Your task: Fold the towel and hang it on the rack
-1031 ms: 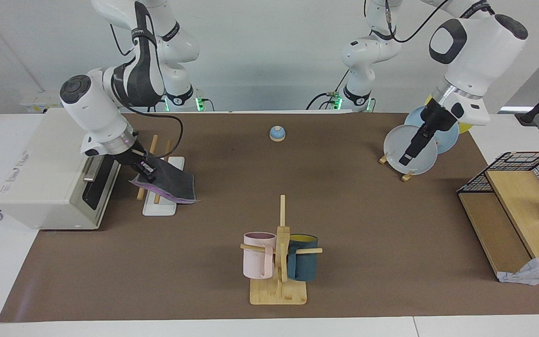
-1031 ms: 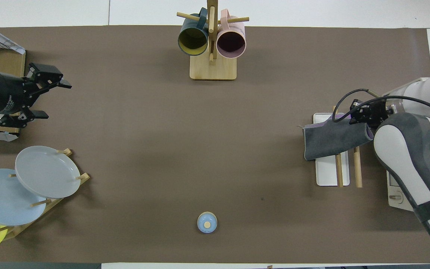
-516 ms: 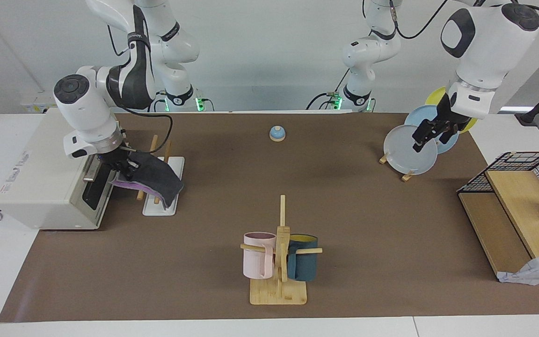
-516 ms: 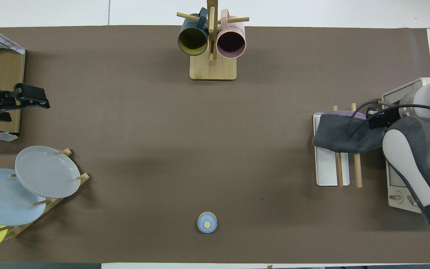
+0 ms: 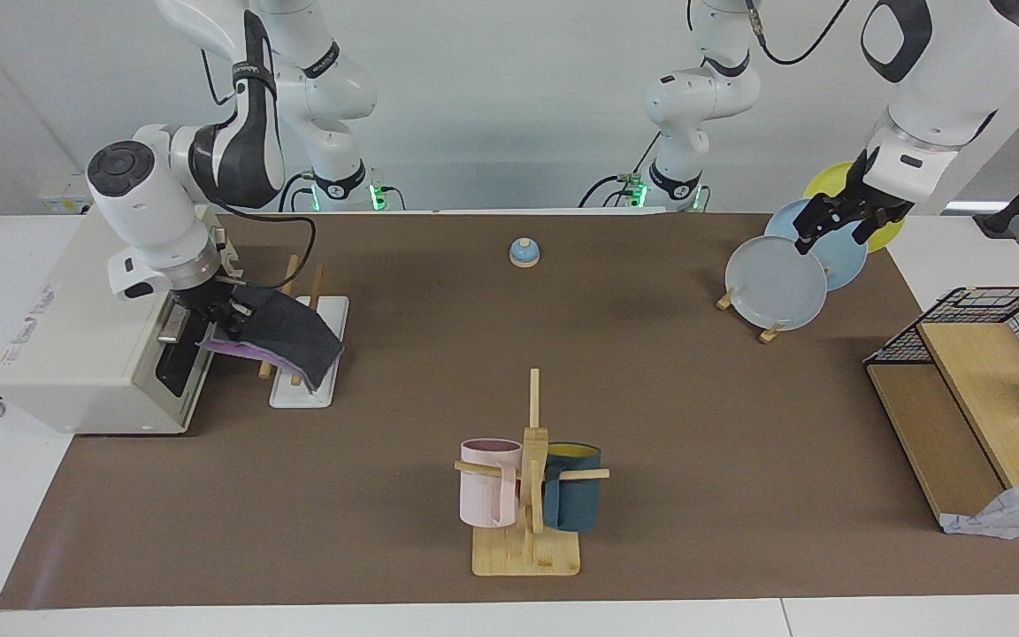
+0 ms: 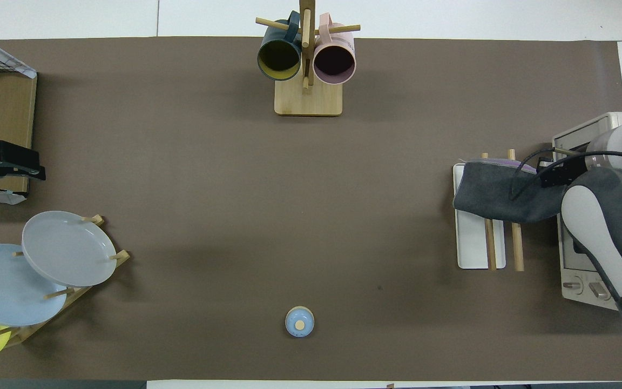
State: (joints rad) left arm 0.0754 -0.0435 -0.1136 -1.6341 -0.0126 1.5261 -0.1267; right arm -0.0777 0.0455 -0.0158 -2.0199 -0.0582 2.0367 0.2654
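Bell: a small blue call bell [image 5: 524, 253] with a tan button stands alone on the brown mat [image 5: 651, 425], nearest the robots, midway between the arms' bases.
Plates: grey, blue and yellow plates stand tilted in a wooden plate stand [image 5: 770, 333] toward the left arm's end.
Left gripper [image 5: 837, 227]: raised over the plates, fingers spread apart, holding nothing.
Rack [image 5: 306, 389]: white flat base with two light-wood rods, at the right arm's end, just beside a white box-shaped appliance [image 5: 76, 354].
Towel [image 5: 293, 332]: draped across both rods at the end of the rack farther from the robots, dark grey face up, a purple edge showing underneath; one side hangs down over the base.
Right gripper [image 5: 231, 320]: low at the towel's edge on the appliance side; its fingers are at the cloth and pinch it.
Shelf: a wooden shelf unit [image 5: 961, 416] with a black wire basket sits at the left arm's end.
Mug tree [image 5: 527, 495]: bamboo, farthest from the robots, a pink mug and a dark teal mug hanging on its pegs.
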